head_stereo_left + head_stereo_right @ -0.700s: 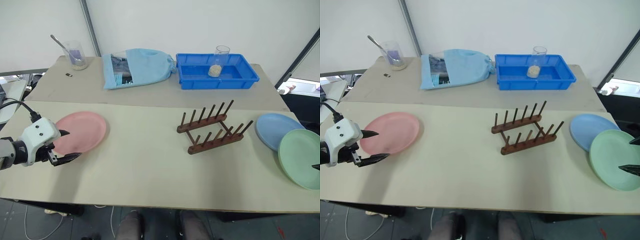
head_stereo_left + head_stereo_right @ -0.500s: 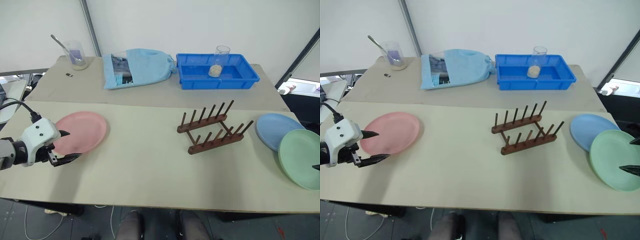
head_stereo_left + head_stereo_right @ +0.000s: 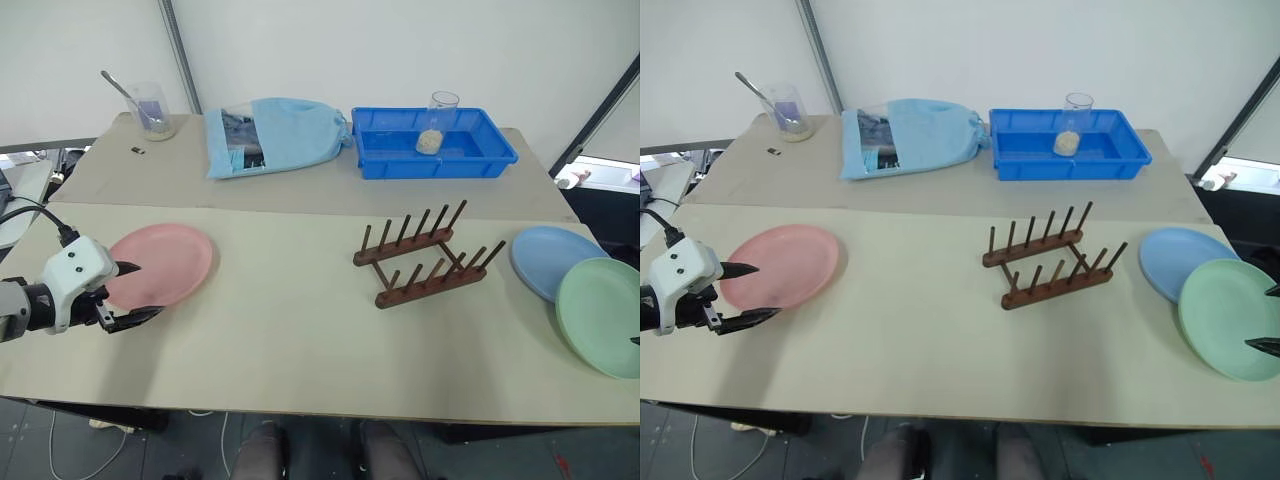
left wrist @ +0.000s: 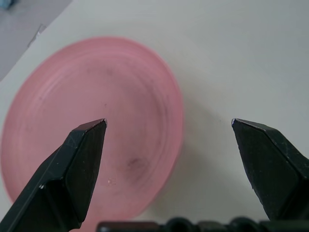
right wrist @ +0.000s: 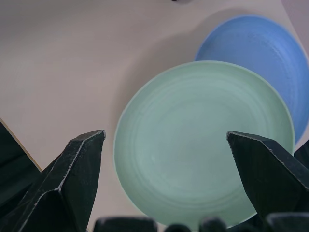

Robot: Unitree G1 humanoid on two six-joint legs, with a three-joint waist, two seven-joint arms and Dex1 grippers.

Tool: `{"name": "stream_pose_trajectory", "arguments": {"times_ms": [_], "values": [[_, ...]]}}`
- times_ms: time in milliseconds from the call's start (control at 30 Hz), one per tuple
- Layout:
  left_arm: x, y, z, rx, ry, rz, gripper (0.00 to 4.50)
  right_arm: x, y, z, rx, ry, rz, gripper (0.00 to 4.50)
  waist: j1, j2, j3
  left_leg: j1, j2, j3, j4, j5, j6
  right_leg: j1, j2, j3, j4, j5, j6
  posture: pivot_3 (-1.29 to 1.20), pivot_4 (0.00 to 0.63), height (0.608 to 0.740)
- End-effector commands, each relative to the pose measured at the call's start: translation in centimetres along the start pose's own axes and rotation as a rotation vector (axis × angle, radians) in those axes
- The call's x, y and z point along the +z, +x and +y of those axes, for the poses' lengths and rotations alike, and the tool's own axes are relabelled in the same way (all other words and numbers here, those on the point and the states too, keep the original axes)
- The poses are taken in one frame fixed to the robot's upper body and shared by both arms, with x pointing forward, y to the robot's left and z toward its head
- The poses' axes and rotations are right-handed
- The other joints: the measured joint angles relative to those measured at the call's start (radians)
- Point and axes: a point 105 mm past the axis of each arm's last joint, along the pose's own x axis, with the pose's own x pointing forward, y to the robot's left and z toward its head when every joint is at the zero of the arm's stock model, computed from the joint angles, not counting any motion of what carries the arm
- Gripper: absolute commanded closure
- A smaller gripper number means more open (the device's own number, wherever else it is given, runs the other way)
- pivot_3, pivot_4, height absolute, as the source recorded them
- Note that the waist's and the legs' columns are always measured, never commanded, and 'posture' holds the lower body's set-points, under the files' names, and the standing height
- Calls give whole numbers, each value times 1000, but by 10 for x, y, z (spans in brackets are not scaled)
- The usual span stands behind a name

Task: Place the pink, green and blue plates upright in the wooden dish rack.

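Clearly no plate is racked yet: the pink plate (image 3: 158, 264) lies flat at the surface's left, the green plate (image 3: 603, 314) overlaps the blue plate (image 3: 553, 258) at the right, and the wooden dish rack (image 3: 420, 257) stands between. Both the left gripper (image 3: 134, 291) and right gripper (image 5: 164, 137) hover spread wide. The left should probably pinch the pink rim, one finger under its edge.

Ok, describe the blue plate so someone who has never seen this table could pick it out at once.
Start at the wooden dish rack in the middle of the beige table and look toward the robot's right. Two plates lie flat there, overlapping; the blue plate is the one nearer the rack, partly covered by the green plate. The blue tray is rectangular, not round.
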Motion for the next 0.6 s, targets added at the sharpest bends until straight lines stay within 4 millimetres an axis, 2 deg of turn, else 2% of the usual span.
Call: {"name": "stream_pose_trajectory", "arguments": {"times_ms": [33,133,267,467,600], "values": [[13,-5,7,37,9,-64,66,6,-6,-4,-18,-34,-14,0,0,0,0,0,0,0,0,0,0,0,0,0,0,0,0,0,150,696],[20,2,0,2,28,-90,66,9,-5,-4,-22,-40,-30,0,0,0,0,0,0,0,0,0,0,0,0,0,0,0,0,0,150,696],[52,43,-44,-132,55,-251,66,27,-6,2,-24,-30,-124,0,7,3,-1,1,0,0,1,0,0,1,0,0,0,0,1,0,150,696],[80,111,-102,-246,-20,-399,66,68,-6,38,31,35,-297,0,8,2,-1,-1,-2,-1,3,0,0,3,1,2,0,4,7,0,150,696],[100,155,-134,-304,-41,-476,66,81,4,69,85,87,-331,0,6,1,-2,0,-3,-3,5,0,0,6,2,3,0,4,7,0,150,696]]}}
